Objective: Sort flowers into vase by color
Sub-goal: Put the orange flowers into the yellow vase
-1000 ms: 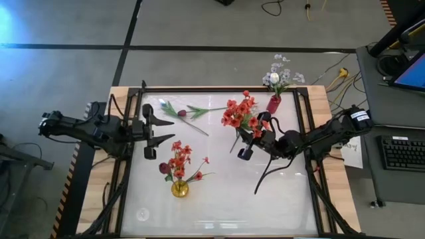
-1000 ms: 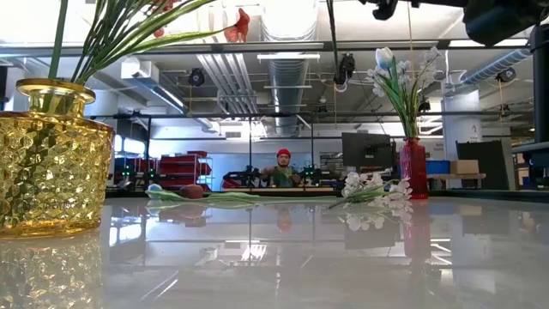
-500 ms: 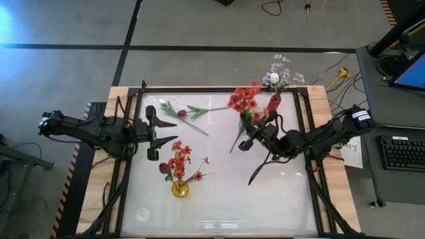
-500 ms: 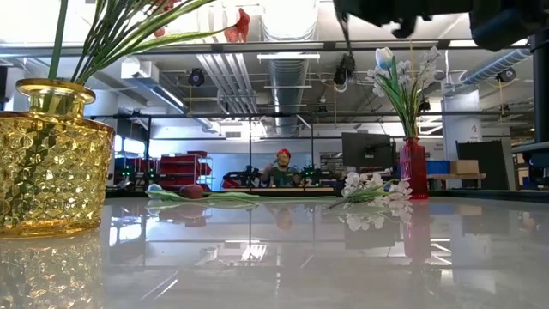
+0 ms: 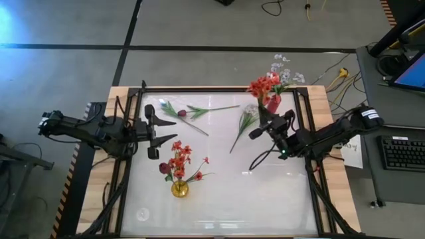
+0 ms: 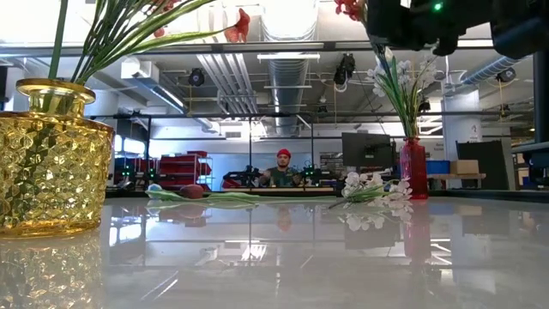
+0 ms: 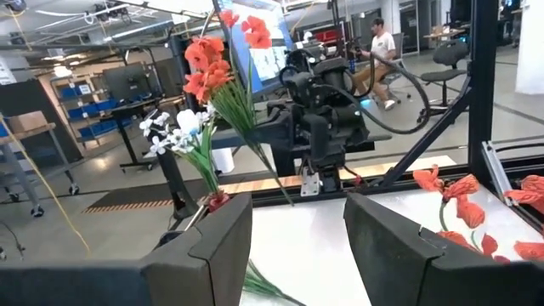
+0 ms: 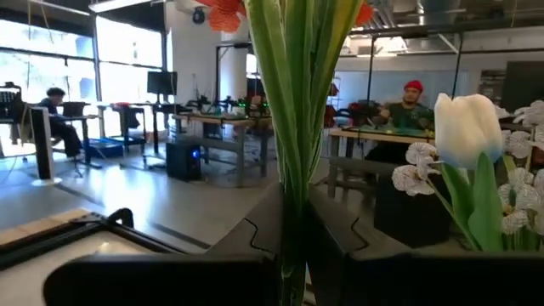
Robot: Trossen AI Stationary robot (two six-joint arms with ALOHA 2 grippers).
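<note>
Our right gripper [image 5: 255, 132] jaws clamp the red-orange spray [image 5: 263, 86] beside the red vase [image 5: 273, 103]; it may mix with white blossoms.

An open industrial robotics lab or workshop was shown. Exposed ducts and pipes [image 6: 287, 73] were seen under a high ceiling, and a bare concrete floor [image 5: 199, 26] marked with dark tape lines lay around the white tabletop [image 5: 219, 192]. Rows of workbenches with monitors [image 6: 367, 148] and red bins [image 6: 176, 165] were visible behind. A person in a red cap [image 6: 283, 167] was seated at a bench, and another person [image 8: 53, 115] was seated at a desk with screens near large windows [image 8: 51, 59]
</note>
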